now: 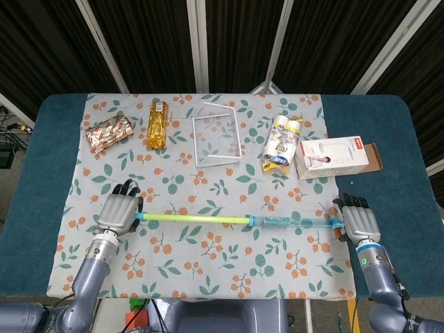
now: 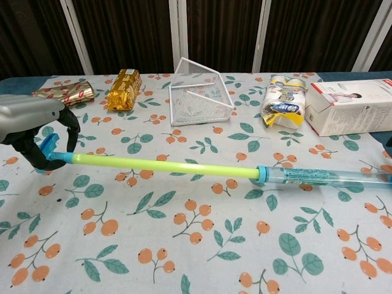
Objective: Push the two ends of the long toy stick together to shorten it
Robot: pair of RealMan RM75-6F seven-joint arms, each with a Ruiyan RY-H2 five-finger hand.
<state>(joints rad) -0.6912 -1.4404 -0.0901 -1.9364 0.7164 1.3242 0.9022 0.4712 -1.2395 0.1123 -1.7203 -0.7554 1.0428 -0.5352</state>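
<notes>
The long toy stick lies left to right across the near part of the cloth: a yellow-green rod (image 1: 194,218) (image 2: 165,164) running into a clear blue tube (image 1: 295,221) (image 2: 324,176). My left hand (image 1: 118,214) (image 2: 33,131) holds the stick's blue left end, its dark fingers curled around it. Off to the right, my right hand (image 1: 359,223) sits against the tube's right tip, fingers stretched forward and not wrapped around it. The chest view cuts off the tube's right tip.
Along the far side of the floral cloth stand a red wrapped packet (image 1: 109,132), a gold packet (image 1: 157,125), a white wire basket (image 1: 216,137), a yellow-and-white pack (image 1: 282,142) and a white box (image 1: 335,157). Blue table edges (image 1: 402,173) flank the cloth.
</notes>
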